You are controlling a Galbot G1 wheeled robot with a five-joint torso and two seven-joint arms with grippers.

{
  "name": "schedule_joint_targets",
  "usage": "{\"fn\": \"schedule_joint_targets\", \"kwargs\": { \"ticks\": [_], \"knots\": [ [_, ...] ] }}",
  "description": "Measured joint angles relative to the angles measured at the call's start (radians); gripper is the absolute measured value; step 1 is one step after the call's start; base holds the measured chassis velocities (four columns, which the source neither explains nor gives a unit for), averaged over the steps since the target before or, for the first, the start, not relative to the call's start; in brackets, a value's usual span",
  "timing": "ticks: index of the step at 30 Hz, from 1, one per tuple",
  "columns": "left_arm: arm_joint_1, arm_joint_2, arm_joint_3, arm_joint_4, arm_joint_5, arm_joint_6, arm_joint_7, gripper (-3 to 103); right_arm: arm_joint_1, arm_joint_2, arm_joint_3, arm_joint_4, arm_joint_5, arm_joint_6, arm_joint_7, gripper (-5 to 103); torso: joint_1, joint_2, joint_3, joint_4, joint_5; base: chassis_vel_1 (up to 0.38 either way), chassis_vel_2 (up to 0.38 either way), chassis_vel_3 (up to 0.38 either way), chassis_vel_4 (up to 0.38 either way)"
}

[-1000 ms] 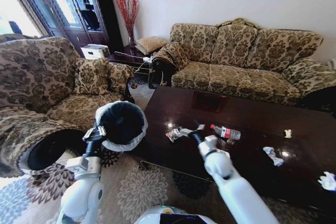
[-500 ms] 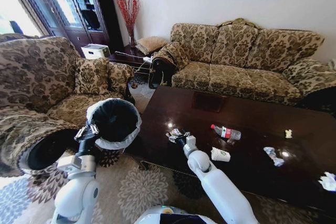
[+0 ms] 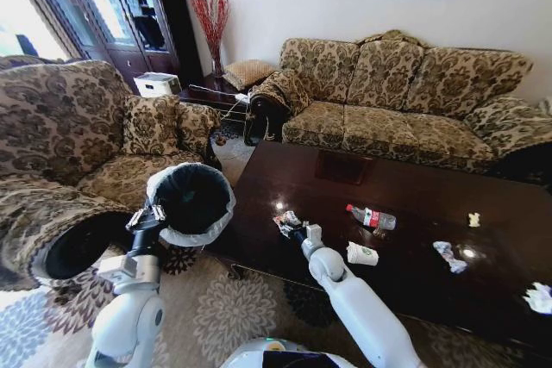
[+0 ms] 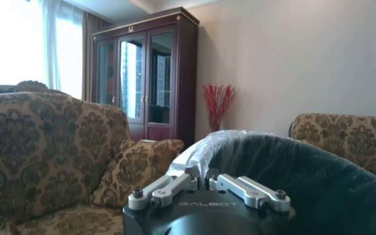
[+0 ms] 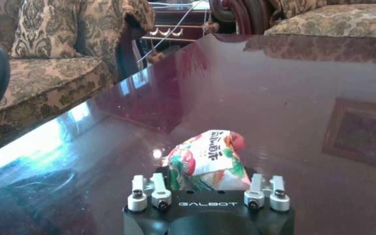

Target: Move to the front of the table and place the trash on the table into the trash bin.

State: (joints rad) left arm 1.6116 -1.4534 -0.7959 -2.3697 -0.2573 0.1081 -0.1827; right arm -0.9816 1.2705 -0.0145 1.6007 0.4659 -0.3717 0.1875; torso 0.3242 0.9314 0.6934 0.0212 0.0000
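Closing its jaws around the wrapper (image 5: 206,164) above the table (image 3: 405,187), the right gripper (image 3: 293,227) is beside the trash bin (image 3: 191,204), whose rim the left gripper (image 4: 206,181) clamps.

The head view looks forward and down from high up, taking in the dark tabletop (image 3: 405,204), the sofa (image 3: 405,96) behind it, the armchair (image 3: 78,144) on the left and both arms below. The left wrist view sits just behind the left hand (image 4: 201,178), close against the rim of the bin (image 4: 273,161), and faces level across the room toward the cabinet (image 4: 142,83) and the same armchair. The right wrist view sits just behind the right hand (image 5: 207,183), low over the tabletop, facing along its glossy surface toward the sofa; it shares the wrapper (image 5: 207,159) with the head view
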Motion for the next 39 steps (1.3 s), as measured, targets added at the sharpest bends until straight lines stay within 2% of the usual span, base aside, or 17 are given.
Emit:
{"fn": "schedule_joint_targets", "kwargs": {
  "ticks": [1, 3, 6, 7, 10, 15, 18, 23, 24, 27, 29, 31, 33, 34, 35, 37, 39],
  "knots": [
    [0.000, 0.002, 0.001, 0.000, 0.000, 0.001, 0.001, 3, 0.001, 0.002, -0.002, 0.000, 0.000, 0.000, -0.001, 56, 0.000, 0.000, 0.000, 0.0000, 0.0001, 0.000, 0.000, 0.000, 0.000],
    [0.000, 0.003, 0.002, 0.000, -0.001, 0.001, 0.001, 3, 0.001, 0.002, -0.002, 0.000, 0.000, 0.000, -0.001, 56, 0.000, 0.000, 0.000, 0.0000, 0.0001, 0.000, 0.000, 0.000, 0.000],
    [0.003, 0.007, 0.006, 0.000, -0.001, 0.002, 0.005, 3, -0.002, -0.001, -0.001, 0.008, -0.001, 0.002, 0.000, 40, 0.000, 0.000, 0.000, 0.0000, 0.0001, 0.000, 0.000, 0.000, 0.000],
    [0.003, 0.007, 0.006, 0.000, -0.001, 0.002, 0.005, 3, -0.002, -0.001, -0.001, 0.008, -0.001, 0.002, 0.000, 40, 0.000, 0.000, 0.000, 0.0000, 0.0001, 0.000, 0.000, 0.000, 0.000],
    [0.007, 0.013, 0.009, 0.001, -0.001, 0.002, 0.012, 3, -0.008, -0.012, 0.008, 0.026, -0.003, 0.008, 0.006, 27, 0.000, 0.000, 0.000, -0.0001, 0.0000, 0.000, 0.000, 0.000, 0.000],
    [0.007, 0.029, 0.012, 0.003, -0.011, 0.005, 0.018, 3, -0.008, -0.018, 0.024, 0.060, -0.006, 0.022, 0.025, 20, 0.000, 0.000, 0.000, 0.0000, 0.0001, 0.000, 0.000, 0.000, 0.000],
    [-0.005, 0.073, 0.024, 0.020, -0.032, 0.022, 0.030, 3, 0.007, -0.041, 0.049, 0.157, -0.011, 0.042, 0.054, 10, 0.000, 0.000, 0.000, 0.0001, 0.0001, 0.000, 0.000, 0.000, 0.000],
    [-0.033, 0.148, 0.045, 0.048, -0.082, 0.053, 0.031, 3, 0.037, -0.097, 0.075, 0.311, 0.025, 0.041, 0.057, 8, 0.000, 0.000, 0.000, -0.0001, -0.0003, 0.000, 0.000, 0.000, 0.000],
    [-0.056, 0.201, 0.054, 0.058, -0.132, 0.086, 0.024, 3, 0.068, -0.125, 0.083, 0.388, 0.070, 0.029, 0.056, 8, 0.000, 0.000, 0.000, -0.0003, -0.0001, 0.000, 0.000, 0.000, 0.000],
    [-0.079, 0.257, 0.057, 0.067, -0.192, 0.117, 0.010, 3, 0.126, -0.145, 0.081, 0.443, 0.116, 0.021, 0.052, 8, 0.000, 0.000, 0.000, -0.0006, -0.0001, 0.000, 0.000, 0.000, 0.000],
    [-0.112, 0.327, 0.065, 0.076, -0.271, 0.152, -0.011, 3, 0.233, -0.153, 0.071, 0.501, 0.201, 0.000, 0.027, 8, 0.000, 0.000, 0.000, 0.0006, -0.0002, 0.000, 0.000, 0.000, 0.000],
    [-0.125, 0.346, 0.069, 0.078, -0.292, 0.162, -0.013, 3, 0.258, -0.153, 0.067, 0.515, 0.226, -0.008, 0.020, 8, 0.000, 0.000, 0.000, 0.0007, -0.0001, 0.000, 0.000, 0.000, 0.000],
    [-0.179, 0.423, 0.084, 0.077, -0.376, 0.209, -0.029, 3, 0.359, -0.156, 0.000, 0.570, 0.361, -0.038, 0.017, 8, 0.000, 0.000, 0.000, -0.0004, -0.0003, 0.000, 0.000, 0.000, 0.000],
    [-0.179, 0.423, 0.084, 0.077, -0.376, 0.209, -0.029, 3, 0.359, -0.156, 0.000, 0.570, 0.361, -0.038, 0.017, 8, 0.000, 0.000, 0.000, -0.0004, -0.0003, 0.000, 0.000, 0.000, 0.000],
    [-0.186, 0.455, 0.084, 0.064, -0.419, 0.229, -0.032, 3, 0.428, -0.163, -0.094, 0.588, 0.458, -0.044, 0.029, 8, 0.000, 0.000, 0.000, -0.0006, -0.0002, 0.000, 0.000, 0.000, 0.000],
    [-0.185, 0.463, 0.081, 0.060, -0.430, 0.234, -0.034, 3, 0.447, -0.166, -0.125, 0.590, 0.486, -0.044, 0.033, 8, 0.000, 0.000, 0.000, -0.0006, -0.0002, 0.000, 0.000, 0.000, 0.000],
    [-0.183, 0.484, 0.070, 0.046, -0.464, 0.249, -0.048, 3, 0.536, -0.179, -0.266, 0.603, 0.600, -0.055, 0.072, 8, 0.000, 0.000, 0.000, 0.0006, 0.0000, 0.000, 0.000, 0.000, 0.000]
  ]
}}
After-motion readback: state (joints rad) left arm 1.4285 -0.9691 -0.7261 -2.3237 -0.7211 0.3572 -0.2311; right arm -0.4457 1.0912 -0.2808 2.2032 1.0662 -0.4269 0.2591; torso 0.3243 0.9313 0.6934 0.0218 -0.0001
